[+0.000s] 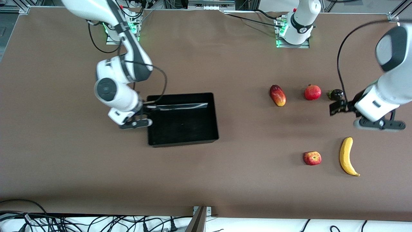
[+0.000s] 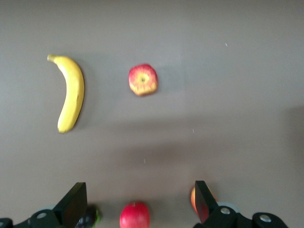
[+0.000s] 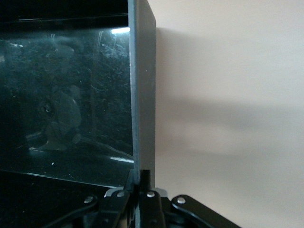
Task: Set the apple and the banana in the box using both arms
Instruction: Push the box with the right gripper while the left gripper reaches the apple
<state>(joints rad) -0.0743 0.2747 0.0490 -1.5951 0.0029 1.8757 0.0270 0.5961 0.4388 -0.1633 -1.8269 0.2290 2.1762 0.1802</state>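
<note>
The apple (image 1: 312,158) and the banana (image 1: 346,156) lie side by side on the brown table toward the left arm's end. Both also show in the left wrist view, the apple (image 2: 143,80) beside the banana (image 2: 71,92). My left gripper (image 1: 338,107) is open and empty in the air, over the table by a small dark fruit; its jaws stand wide apart in the left wrist view (image 2: 140,199). The black box (image 1: 186,125) sits empty toward the right arm's end. My right gripper (image 1: 145,112) is shut on the box's end wall (image 3: 142,85), one finger on each side (image 3: 140,178).
A row of other fruits lies farther from the front camera than the apple: an elongated red-and-yellow fruit (image 1: 277,95), a plain red round fruit (image 1: 313,92) and a small dark fruit with a green cap (image 1: 336,94). Bare table lies between the box and the fruits.
</note>
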